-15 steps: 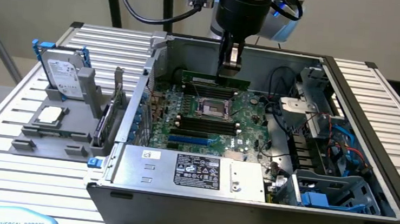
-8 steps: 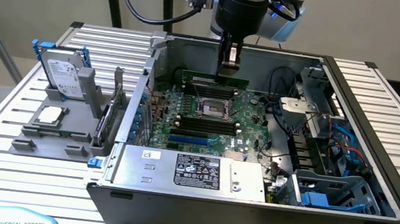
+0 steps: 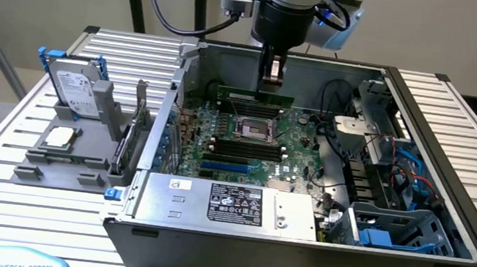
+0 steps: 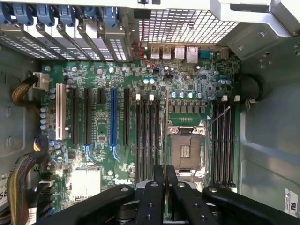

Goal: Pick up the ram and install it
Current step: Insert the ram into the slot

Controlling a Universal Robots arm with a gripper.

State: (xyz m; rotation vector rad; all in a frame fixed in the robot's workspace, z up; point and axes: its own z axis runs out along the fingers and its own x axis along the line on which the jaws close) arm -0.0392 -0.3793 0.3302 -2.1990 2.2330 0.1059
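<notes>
Pincer (image 3: 269, 79) hangs inside the open computer case (image 3: 298, 242), its fingers pinched on the ram (image 3: 252, 97), which juts straight below them with its long side level above the motherboard (image 3: 247, 134). In the wrist view the ram (image 4: 167, 115) shows edge-on as a thin line running out from between the pincer (image 4: 165, 183) fingers, over the strip between the black slots (image 4: 146, 136) and the processor socket (image 4: 186, 151). A hard drive (image 3: 77, 86) stands on the worktop (image 3: 24, 218) beside the case.

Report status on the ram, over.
Gripper shut on ram. Ram in the air above the motherboard, not in a slot. Nothing seen between them.
</notes>
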